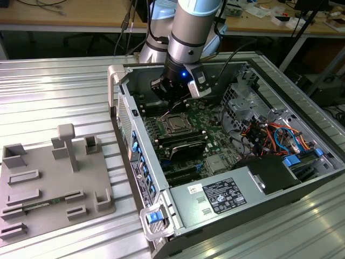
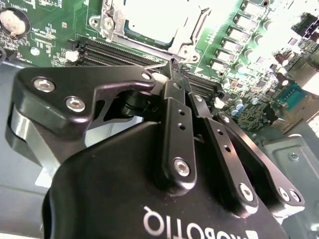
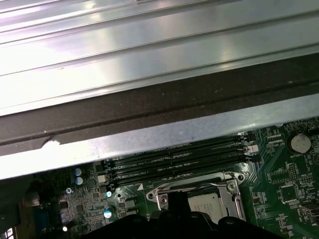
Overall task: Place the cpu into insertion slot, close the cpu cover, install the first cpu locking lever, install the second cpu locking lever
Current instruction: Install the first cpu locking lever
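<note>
The pincer (image 2: 173, 67) had its fingers drawn together, the tips touching a thin locking lever (image 2: 156, 65); whether they really pinched it, I cannot tell. The cpu (image 2: 149, 20) lay flat just beyond the fingertips, under the lowered cpu cover (image 2: 192, 48). The lever ran sideways across the tips, along the cover's nearer edge.
</note>
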